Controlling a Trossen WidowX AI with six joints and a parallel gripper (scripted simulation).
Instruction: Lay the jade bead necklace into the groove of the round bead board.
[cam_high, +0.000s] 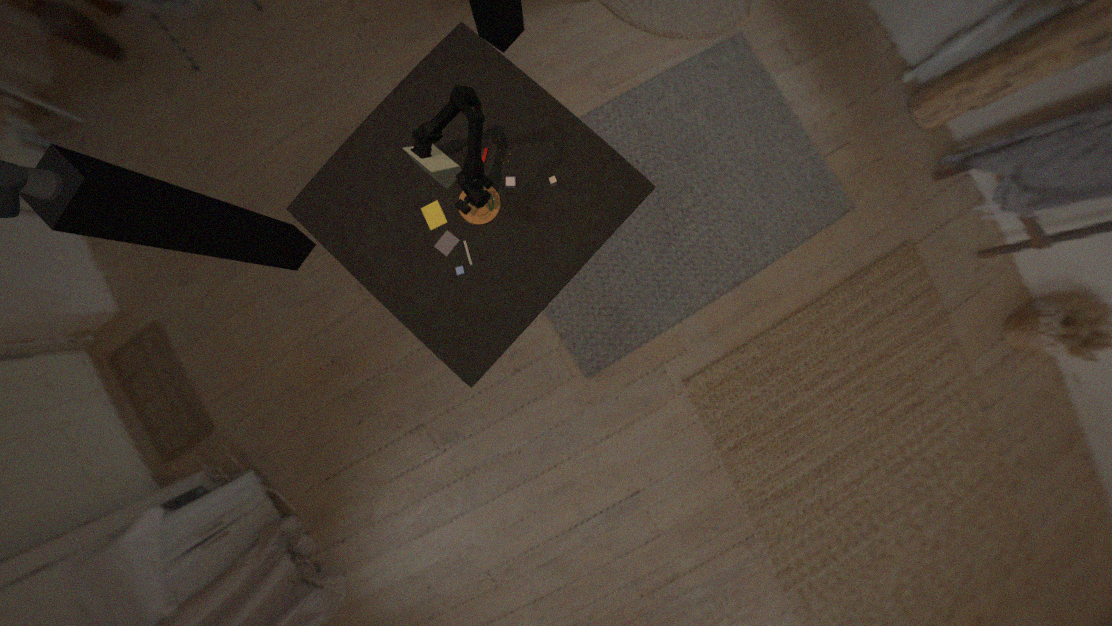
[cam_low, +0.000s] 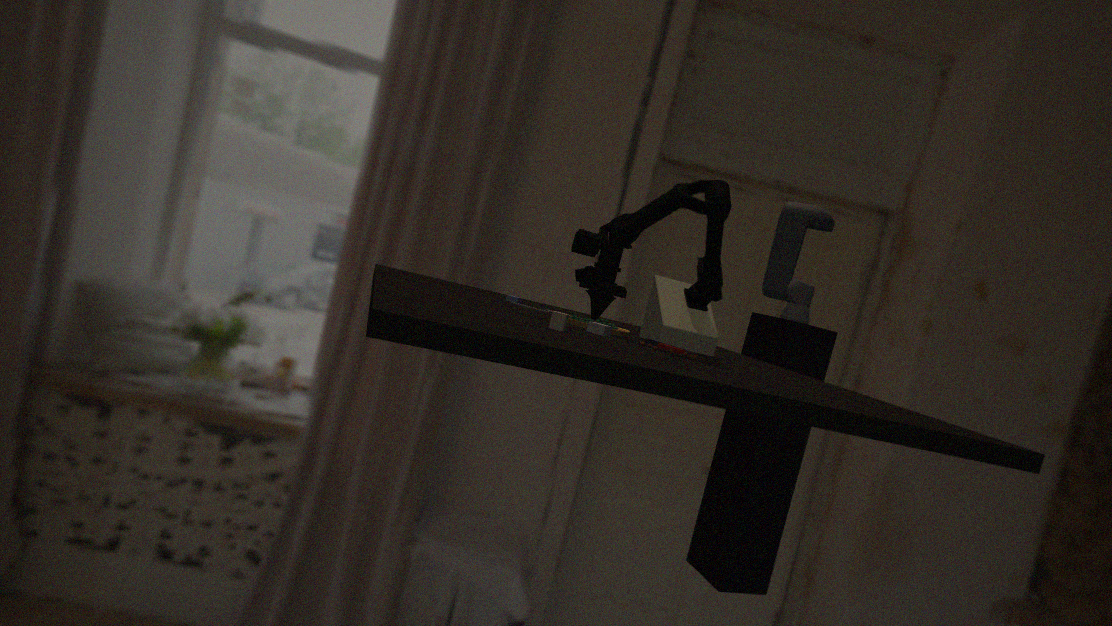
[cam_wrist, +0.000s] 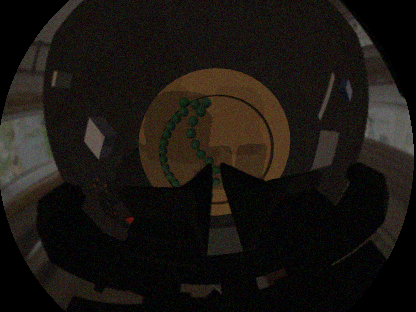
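Observation:
The round orange-brown bead board (cam_high: 479, 214) (cam_wrist: 260, 92) lies on the dark table. The green jade bead necklace (cam_high: 492, 204) (cam_wrist: 163, 150) lies on its left half in the wrist view. One strand follows the groove's left arc, several beads bunch at the upper left, and a second strand bends across the inside to my fingertips. My gripper (cam_low: 596, 317) (cam_wrist: 215, 167) points down low over the board, nearly closed, with beads of the second strand between its fingertips. The groove's right arc (cam_wrist: 272, 137) shows bare. The fingers hide the necklace's near part.
A white block (cam_high: 510, 181) (cam_wrist: 95, 136) and a cream block (cam_high: 553, 179) lie to one side. A yellow square (cam_high: 433, 215), a greyish-pink square (cam_high: 446, 243), a pale stick (cam_high: 467, 252) and a blue block (cam_high: 459, 270) lie on others. A pale sloped box (cam_high: 443, 163) stands near the arm's base.

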